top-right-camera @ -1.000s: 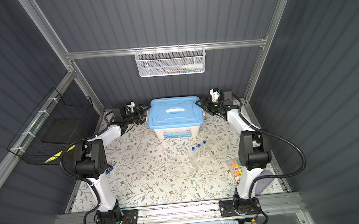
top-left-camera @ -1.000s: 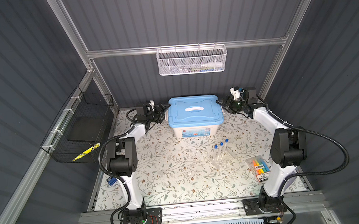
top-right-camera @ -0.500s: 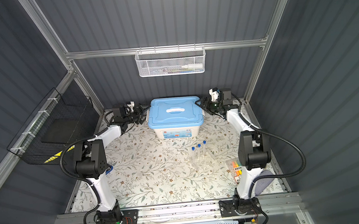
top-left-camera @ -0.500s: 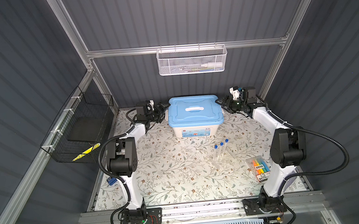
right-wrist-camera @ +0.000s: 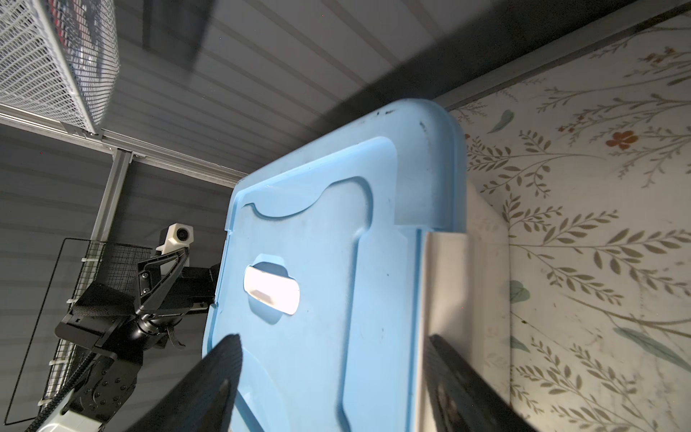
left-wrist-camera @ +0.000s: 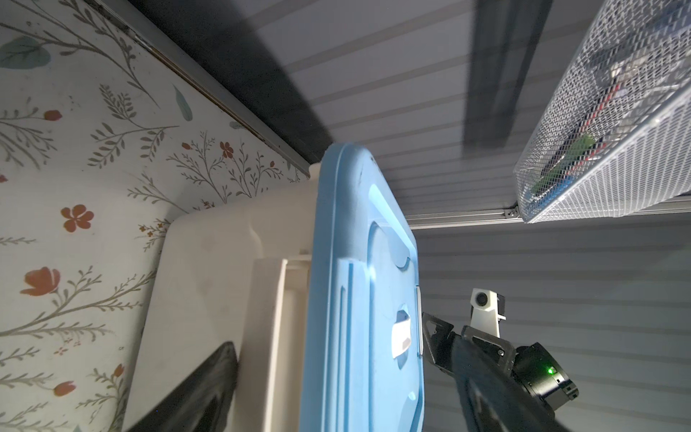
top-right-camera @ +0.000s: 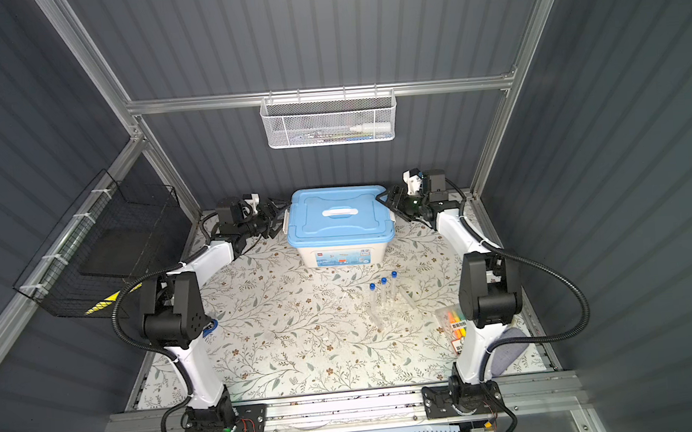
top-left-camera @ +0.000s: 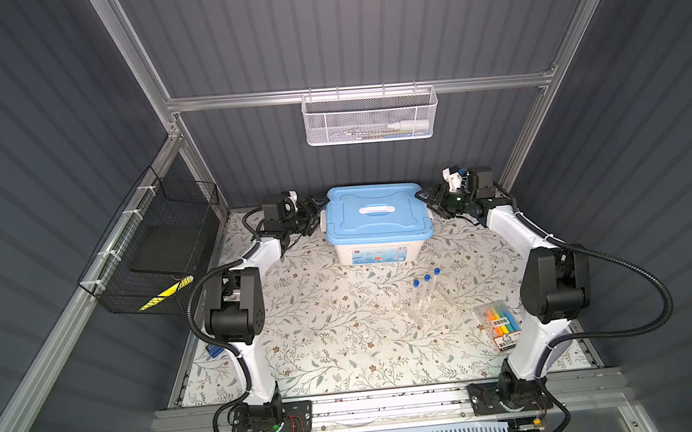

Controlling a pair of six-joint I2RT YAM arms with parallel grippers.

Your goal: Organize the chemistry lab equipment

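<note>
Three clear test tubes with blue caps [top-left-camera: 427,291] [top-right-camera: 383,295] stand in a clear rack [top-left-camera: 419,310] [top-right-camera: 378,312] on the floral mat, right of centre. At the back stands a white storage box with a shut blue lid [top-left-camera: 378,221] [top-right-camera: 338,224]. My left gripper [top-left-camera: 315,218] [left-wrist-camera: 342,348] is open at the box's left end, its fingers either side of the lid's edge and the white latch. At the right end my right gripper [top-left-camera: 430,200] [right-wrist-camera: 332,349] is open too, one finger over the lid [right-wrist-camera: 336,224], one beside the latch.
A pack of coloured highlighters [top-left-camera: 500,325] lies by the right arm's base. A blue object [top-left-camera: 214,351] is partly hidden behind the left arm. A white mesh basket [top-left-camera: 371,117] hangs on the back wall, a black wire basket [top-left-camera: 154,247] on the left wall.
</note>
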